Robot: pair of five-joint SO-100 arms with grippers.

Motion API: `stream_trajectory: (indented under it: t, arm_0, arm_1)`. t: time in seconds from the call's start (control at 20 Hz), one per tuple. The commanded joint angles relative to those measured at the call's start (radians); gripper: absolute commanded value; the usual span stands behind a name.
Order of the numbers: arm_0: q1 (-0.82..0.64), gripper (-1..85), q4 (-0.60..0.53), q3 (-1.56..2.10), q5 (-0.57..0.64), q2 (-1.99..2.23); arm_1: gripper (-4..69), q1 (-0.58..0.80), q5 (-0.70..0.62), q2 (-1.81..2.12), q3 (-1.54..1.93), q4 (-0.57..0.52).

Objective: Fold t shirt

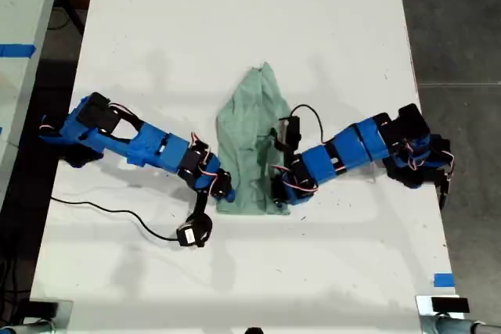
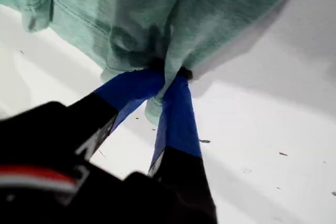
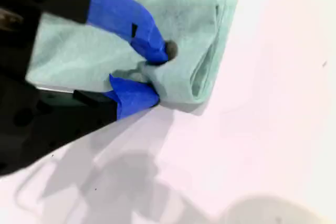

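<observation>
The pale mint-green t shirt (image 1: 252,142) lies bunched and lengthwise in the middle of the white table (image 1: 235,29). My first gripper (image 1: 225,193) comes in from the exterior view's left and is shut on the shirt's near corner on that side. In the first wrist view its blue fingers (image 2: 176,108) pinch a bunched fold of the t shirt (image 2: 131,14) at my first gripper (image 2: 169,74). My second gripper (image 1: 278,193) reaches in from the exterior view's right. There my second gripper (image 3: 155,74) is shut on a folded edge of the t shirt (image 3: 184,19).
A black cable (image 1: 117,213) trails over the table near the first arm. A blue tape mark (image 1: 443,279) sits near the table's front corner on the exterior view's right. Another table with blue tape (image 1: 16,50) stands beyond the exterior view's left edge.
</observation>
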Motion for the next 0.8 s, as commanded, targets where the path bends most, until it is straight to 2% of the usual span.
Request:
stream_trajectory:
  t: [0.0,0.2,0.35,0.6,0.75]
  arm_0:
    - [0.034,-0.3,0.012,-0.026,0.02,-0.008]
    - [0.043,-0.3,0.106,-0.138,0.034,0.012]
    - [0.003,-0.3,0.133,-0.16,0.081,0.117]
    - [-0.199,-0.3,0.279,-0.152,0.121,0.365]
    - [-0.36,-0.3,0.302,-0.152,0.161,0.476]
  arm_1:
    - [-1.2,-0.023,0.011,0.006,-0.043,0.021]
    - [-1.2,-0.023,-0.017,0.009,-0.126,0.054]
    - [-1.2,0.026,-0.109,0.054,-0.279,0.206]
    - [-1.2,0.258,-0.322,0.345,-0.183,0.195]
    - [-1.2,0.414,-0.425,0.408,-0.183,0.196]
